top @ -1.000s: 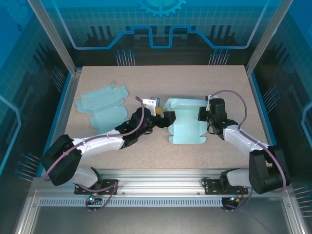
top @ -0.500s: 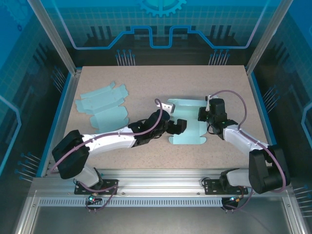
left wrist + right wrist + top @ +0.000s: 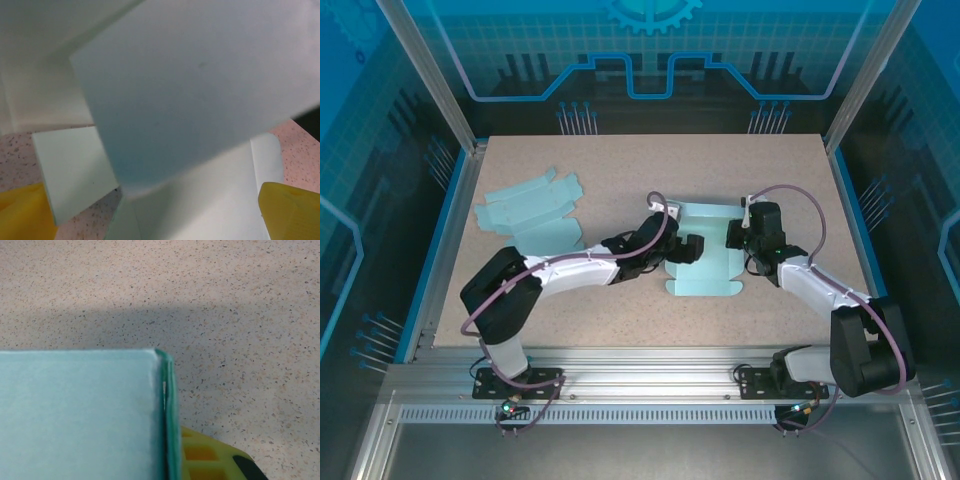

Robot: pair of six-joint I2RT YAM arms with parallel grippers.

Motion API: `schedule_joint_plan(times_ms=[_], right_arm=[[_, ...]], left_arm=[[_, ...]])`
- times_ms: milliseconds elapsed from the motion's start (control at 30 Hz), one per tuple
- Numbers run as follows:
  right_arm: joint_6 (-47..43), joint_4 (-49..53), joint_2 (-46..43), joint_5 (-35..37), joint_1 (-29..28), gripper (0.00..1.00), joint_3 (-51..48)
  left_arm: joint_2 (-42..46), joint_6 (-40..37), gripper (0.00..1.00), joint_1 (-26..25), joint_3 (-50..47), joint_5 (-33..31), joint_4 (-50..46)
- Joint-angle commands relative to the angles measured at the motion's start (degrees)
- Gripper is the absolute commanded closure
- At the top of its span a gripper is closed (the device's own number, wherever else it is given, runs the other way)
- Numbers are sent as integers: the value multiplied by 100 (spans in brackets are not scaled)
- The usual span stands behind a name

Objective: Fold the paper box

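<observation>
On the speckled beige tabletop [image 3: 620,300], the left gripper [image 3: 690,250] has swung in from the left within the last second and spread its jaws wide over the left side of the pale teal, partly folded paper box [image 3: 712,275] at mid-table. It seems poised for the next flap, a raised panel lying between its yellow fingertips [image 3: 287,210], unpinched. The right gripper [image 3: 738,238] is clamped on the box's doubled right edge.
</observation>
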State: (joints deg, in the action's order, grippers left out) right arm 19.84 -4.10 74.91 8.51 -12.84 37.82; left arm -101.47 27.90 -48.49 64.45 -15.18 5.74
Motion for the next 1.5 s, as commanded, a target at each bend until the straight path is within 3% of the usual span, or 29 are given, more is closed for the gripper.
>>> schedule_joint_plan(times_ms=[0, 267, 567, 933, 1033, 1133, 1233, 1367, 1467], right_arm=[[-68, -65, 55, -94, -43, 100, 30], [-59, -37, 150, -136, -43, 100, 94], [-61, -22, 111, -114, -43, 100, 85], [-76, 55, 201, -92, -42, 100, 154], [-76, 67, 181, -96, -40, 100, 138], [-85, 69, 156, -98, -44, 100, 124], [-93, 56, 138, -139, -43, 100, 110], [-111, 69, 112, -154, -44, 100, 102], [-120, 62, 119, -161, -43, 100, 111]], left_arm=[[-64, -340, 2, 61, 213, 86, 384], [-367, -461, 28, 56, 374, 739, 926], [-349, -342, 29, 180, 79, 992, 1185], [1851, -758, 26, 191, -966, 2565, 858], [2416, -1046, 26, 193, -1188, 2204, 587], [2732, -1314, 27, 267, -1358, 1280, 378], [2726, -1094, 29, 774, -1371, 1023, 240], [2423, -494, 40, 1758, -1454, 989, 467], [2028, -355, 43, 2171, -1462, 1032, 795]])
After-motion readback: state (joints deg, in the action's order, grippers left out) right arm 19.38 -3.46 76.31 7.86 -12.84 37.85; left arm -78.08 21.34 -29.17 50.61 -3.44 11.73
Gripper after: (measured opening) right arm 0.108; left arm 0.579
